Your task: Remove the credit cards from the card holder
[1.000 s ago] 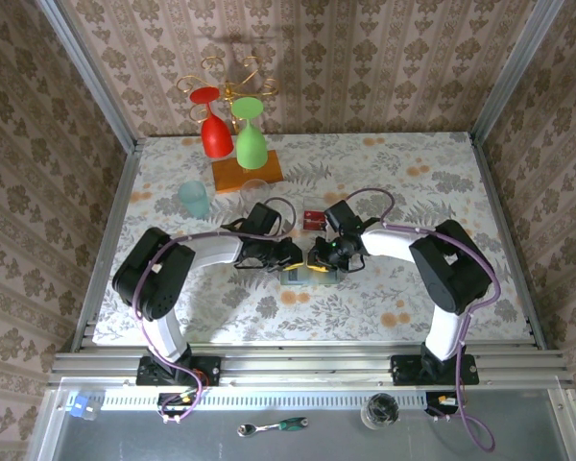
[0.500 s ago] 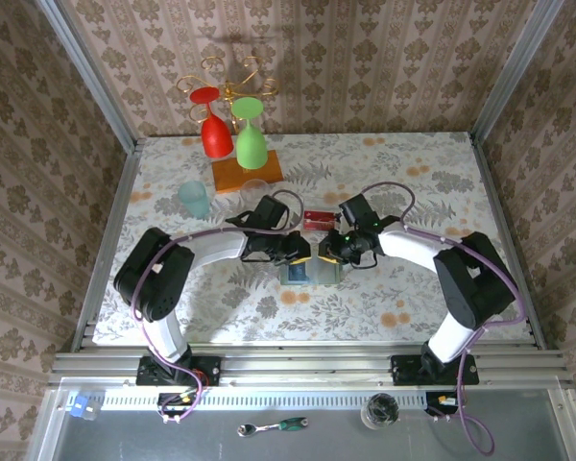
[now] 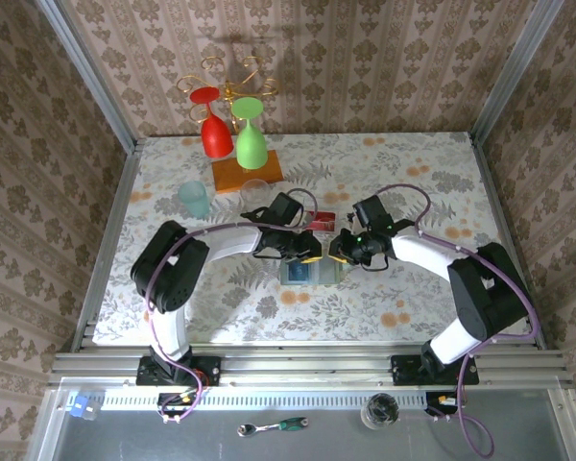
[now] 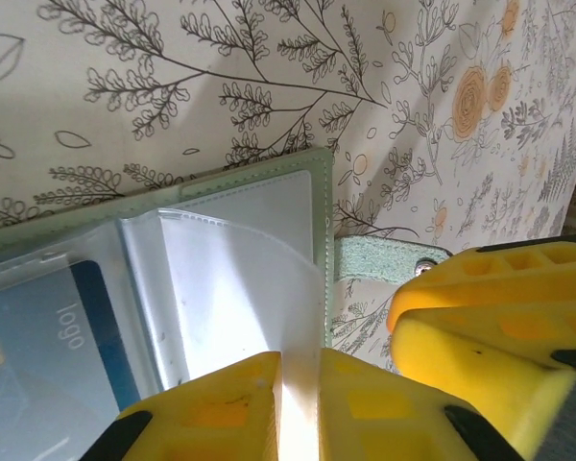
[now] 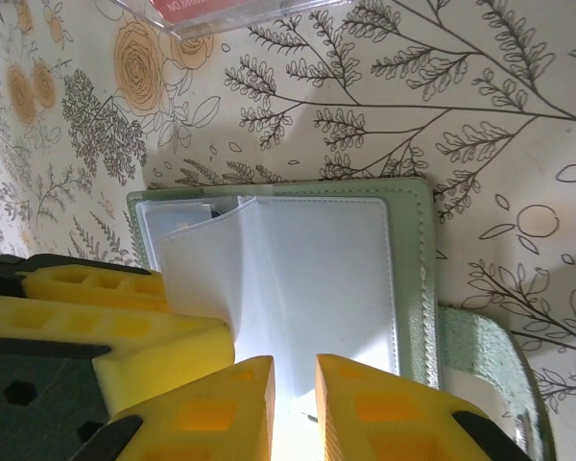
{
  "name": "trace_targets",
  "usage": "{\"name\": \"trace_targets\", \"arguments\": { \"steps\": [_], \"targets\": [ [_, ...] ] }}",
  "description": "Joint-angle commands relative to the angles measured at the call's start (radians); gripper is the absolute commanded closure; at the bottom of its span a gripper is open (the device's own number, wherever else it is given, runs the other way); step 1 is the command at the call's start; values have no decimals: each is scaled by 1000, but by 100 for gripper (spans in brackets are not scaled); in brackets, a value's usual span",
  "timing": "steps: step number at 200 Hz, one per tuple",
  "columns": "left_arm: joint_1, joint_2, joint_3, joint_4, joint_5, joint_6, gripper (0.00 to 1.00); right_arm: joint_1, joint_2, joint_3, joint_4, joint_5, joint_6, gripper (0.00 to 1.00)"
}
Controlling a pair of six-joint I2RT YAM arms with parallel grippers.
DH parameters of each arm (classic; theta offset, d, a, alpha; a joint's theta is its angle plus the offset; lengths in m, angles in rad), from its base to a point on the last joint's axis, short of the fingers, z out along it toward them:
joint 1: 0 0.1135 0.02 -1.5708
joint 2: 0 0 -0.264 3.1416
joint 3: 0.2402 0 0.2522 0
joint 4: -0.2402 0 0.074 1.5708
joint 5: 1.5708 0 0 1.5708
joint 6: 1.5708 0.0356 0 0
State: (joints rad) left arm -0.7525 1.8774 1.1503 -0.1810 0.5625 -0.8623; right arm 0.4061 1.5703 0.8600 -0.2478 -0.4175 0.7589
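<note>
From up above, the card holder (image 3: 310,274) lies open on the flowery table (image 3: 432,182), near the middle and a bit toward the arms. The left gripper (image 3: 310,257) reaches in from the left and the right gripper (image 3: 339,254) from the right. Both sit at the far edge of the holder, very close to each other. Just behind them lie red credit cards (image 3: 319,220). Further back a red glass (image 3: 212,130) and a green glass (image 3: 251,142) hang on a gold rack (image 3: 232,77), with a pale cup (image 3: 194,199) near them. From the left wrist, the left arm's two yellow fingers (image 4: 211,408) are nearly together, and a clear page (image 4: 240,288) of the holder is pinched between them. A blue card (image 4: 48,336) sits in a clear pocket on the left. The other arm's yellow fingers (image 4: 480,355) are just beside, on the right, next to the holder's green strap (image 4: 374,259). From the right wrist, that arm's yellow fingers (image 5: 384,408) are close together too, with nothing between them, above the open holder. At the top edge a red card lies in a clear plastic piece (image 5: 197,24) on the table.
</note>
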Motion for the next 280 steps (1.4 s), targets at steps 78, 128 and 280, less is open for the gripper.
{"name": "trace_targets", "arguments": {
  "steps": [78, 128, 280],
  "targets": [
    [-14, 48, 72, -57, 16, 25, 79, -9, -8, -5, -22, 7, -25, 81],
    [-11, 50, 110, -85, 16, 38, 76, -9, -5, 29, -41, 2, -26, 81],
    [67, -96, -92, 4, -4, 31, 77, 37, 74, 109, -40, -21, 4, 80]
  ]
}}
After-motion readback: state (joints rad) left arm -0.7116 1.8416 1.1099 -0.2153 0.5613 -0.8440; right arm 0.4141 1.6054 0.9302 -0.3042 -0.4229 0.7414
